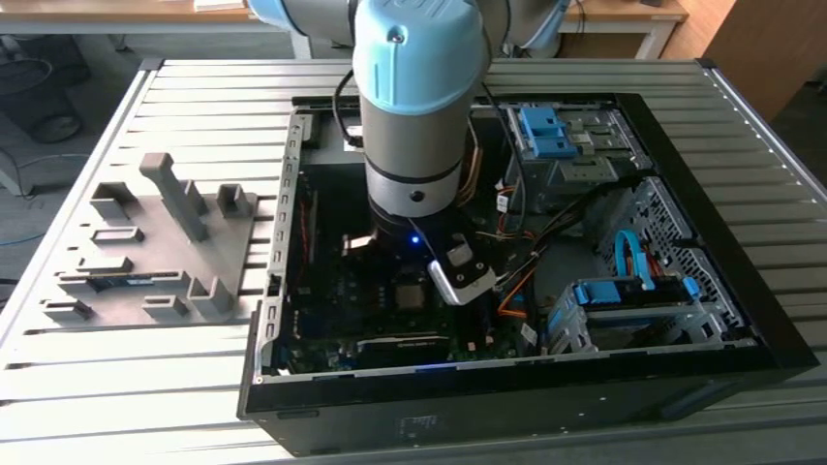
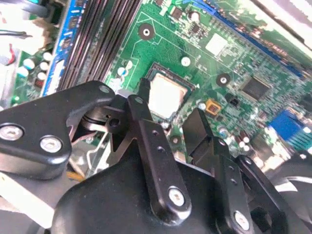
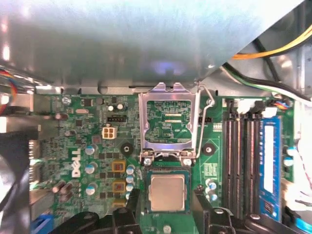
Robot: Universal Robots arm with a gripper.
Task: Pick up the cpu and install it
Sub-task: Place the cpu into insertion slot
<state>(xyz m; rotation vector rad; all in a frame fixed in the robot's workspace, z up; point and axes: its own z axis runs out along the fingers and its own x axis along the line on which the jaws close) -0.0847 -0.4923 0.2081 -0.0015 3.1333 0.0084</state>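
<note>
Cpu (image 2: 168, 95) partly behind end effector (image 2: 169, 105)

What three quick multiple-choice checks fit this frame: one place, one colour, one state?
1. Where is the cpu?
A) in the socket on the motherboard
B) on the grey fixture plate
C) lifted above the case

2. What colour is the motherboard?
A) red
B) black
C) green

3. How is the retention frame set?
A) shut over the cpu
B) swung open
C) lying outside the case

Answers:
1 A: the cpu lies flat in the socket, between the fingers of the open gripper.
2 C: the board is green in both wrist views.
3 B: the frame stands open beside the socket, leaving the cpu's silver top uncovered.
</note>
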